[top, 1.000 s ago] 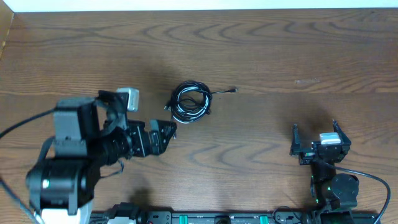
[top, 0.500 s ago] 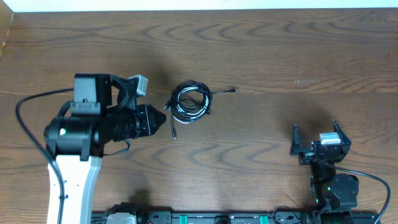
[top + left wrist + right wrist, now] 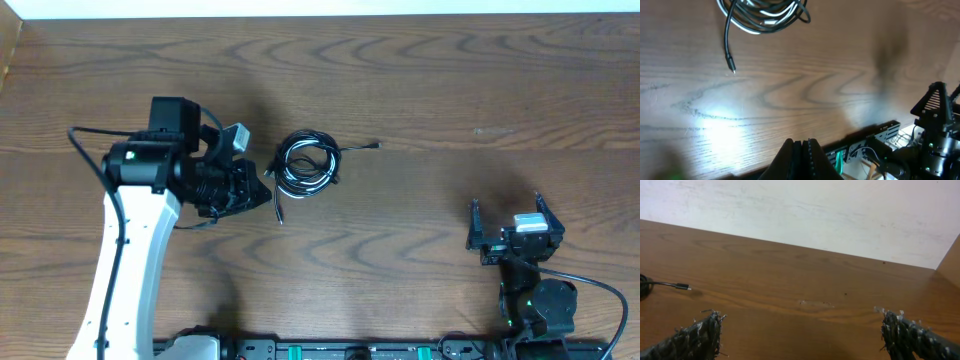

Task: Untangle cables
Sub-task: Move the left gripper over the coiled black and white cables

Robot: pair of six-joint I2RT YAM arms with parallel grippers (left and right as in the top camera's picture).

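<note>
Cables [image 3: 306, 165] are seen coiled on the table [image 3: 420, 90]; the left gripper [image 3: 262, 197] is clenched empty just beside them, the right gripper [image 3: 507, 204] spread wide, well apart

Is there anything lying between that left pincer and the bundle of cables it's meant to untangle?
Nothing visible does. Only bare table separates the shut left pincer from the coiled cables. One loose black cable end trails out from the coil on the pincer's side.
</note>
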